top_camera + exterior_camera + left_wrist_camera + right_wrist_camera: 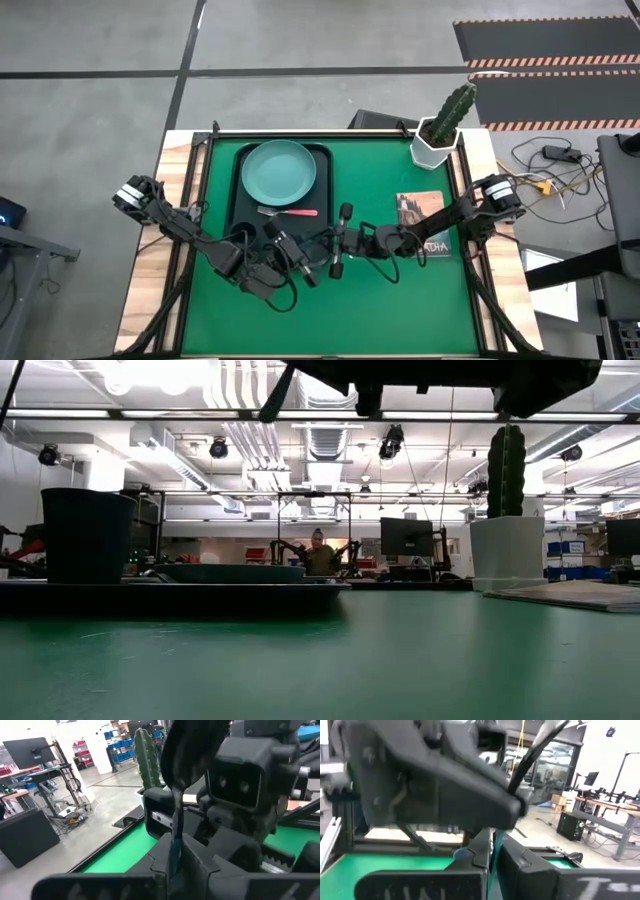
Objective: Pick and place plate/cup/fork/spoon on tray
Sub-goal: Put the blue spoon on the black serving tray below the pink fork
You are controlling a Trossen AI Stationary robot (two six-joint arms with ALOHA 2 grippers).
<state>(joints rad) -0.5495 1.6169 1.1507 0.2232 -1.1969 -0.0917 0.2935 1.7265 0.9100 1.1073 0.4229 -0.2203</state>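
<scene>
The teal plate (279,170) lies on the black tray (237,200) at the table's far left. The red-handled fork (290,212) lies on the tray just near of the plate. The dark cup (88,535) stands on the tray (170,595) in the low view; I cannot make it out in the high view. My left gripper (305,265) and my right gripper (335,250) meet tip to tip above the table's middle. Both are shut on the spoon, whose dark bowl (182,755) and teal handle show in the wrist views. My left gripper (175,865) pinches the spoon's teal handle (175,851) between its two fingers. The dark bowl stands up above the fingertips. The spoon is clear of the table. My right gripper (492,855) pinches a teal strip of the spoon's handle (496,845) between its two fingers, coming from the table's right. The spoon's dark upper part shows rising past the left gripper's body.
A white pot with a cactus (436,148) stands at the far right corner. A booklet (420,215) lies on the green mat under the right arm. The mat (400,310) near of the arms is bare. A person sits far behind the table (320,555).
</scene>
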